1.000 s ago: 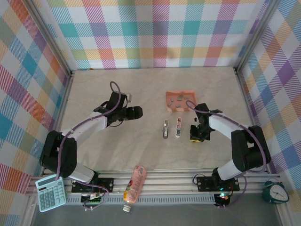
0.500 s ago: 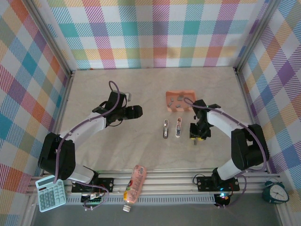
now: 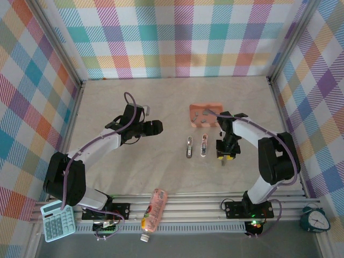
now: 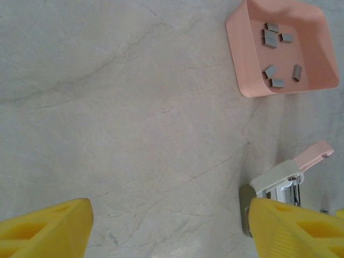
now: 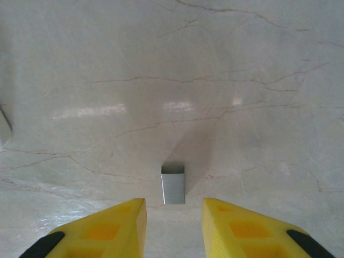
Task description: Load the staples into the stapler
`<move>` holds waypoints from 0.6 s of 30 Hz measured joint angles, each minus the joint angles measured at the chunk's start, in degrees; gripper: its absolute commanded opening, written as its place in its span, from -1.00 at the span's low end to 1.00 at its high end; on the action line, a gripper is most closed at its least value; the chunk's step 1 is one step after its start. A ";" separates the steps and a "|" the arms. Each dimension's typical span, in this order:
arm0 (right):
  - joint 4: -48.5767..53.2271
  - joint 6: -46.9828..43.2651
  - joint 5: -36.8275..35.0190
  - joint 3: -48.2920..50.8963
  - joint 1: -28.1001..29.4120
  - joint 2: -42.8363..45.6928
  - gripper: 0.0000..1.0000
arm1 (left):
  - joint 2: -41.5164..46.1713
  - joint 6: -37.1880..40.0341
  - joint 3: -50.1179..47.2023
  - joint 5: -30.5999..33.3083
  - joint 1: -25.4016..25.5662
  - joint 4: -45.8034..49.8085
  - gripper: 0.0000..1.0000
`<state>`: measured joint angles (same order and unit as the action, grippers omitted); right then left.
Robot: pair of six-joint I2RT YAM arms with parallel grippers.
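The stapler (image 3: pixel 196 146) lies opened at mid-table, its two long parts side by side; one end of it (image 4: pixel 284 180) shows beside my left gripper's right finger. Behind it stands a salmon-pink tray (image 3: pixel 194 110) holding several grey staples (image 4: pixel 270 38). One staple strip (image 5: pixel 173 185) lies flat on the table just ahead of my right gripper (image 5: pixel 173 217), which is open and not touching it. From above, that strip (image 3: pixel 222 163) sits right of the stapler, under the right gripper (image 3: pixel 224 156). My left gripper (image 3: pixel 154 127) is wide open and empty, left of the stapler.
A pink bottle (image 3: pixel 153 210), a calculator (image 3: pixel 57 221) and a green clock (image 3: pixel 315 218) sit by the front rail. Checked walls enclose the table on three sides. Bare marble lies between the left gripper (image 4: pixel 166 231) and the tray (image 4: pixel 242 64).
The right gripper shifted slightly left and away from the front edge, and a staple strip now shows on the table just near of it. The left arm barely moved.
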<state>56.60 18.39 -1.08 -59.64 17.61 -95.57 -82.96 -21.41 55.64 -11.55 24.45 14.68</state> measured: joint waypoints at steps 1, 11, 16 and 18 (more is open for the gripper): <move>-0.15 -0.04 0.09 -0.02 0.00 -0.28 -0.35 | 0.00 0.00 0.00 -0.02 0.00 0.00 0.52; -1.46 -0.92 0.48 0.00 0.00 -3.56 -0.36 | -0.11 0.02 0.00 -0.46 -0.02 0.00 0.52; -2.56 -1.16 0.98 0.13 0.00 -3.80 -0.40 | -0.57 0.00 0.00 -0.81 -0.02 0.00 0.52; -3.06 -1.20 1.16 0.35 0.00 -4.00 -0.40 | -0.72 0.00 0.00 -0.92 0.00 0.00 0.52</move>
<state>53.54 17.19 0.08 -59.29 17.61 -99.57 -83.68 -21.41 55.64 -12.47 24.45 14.68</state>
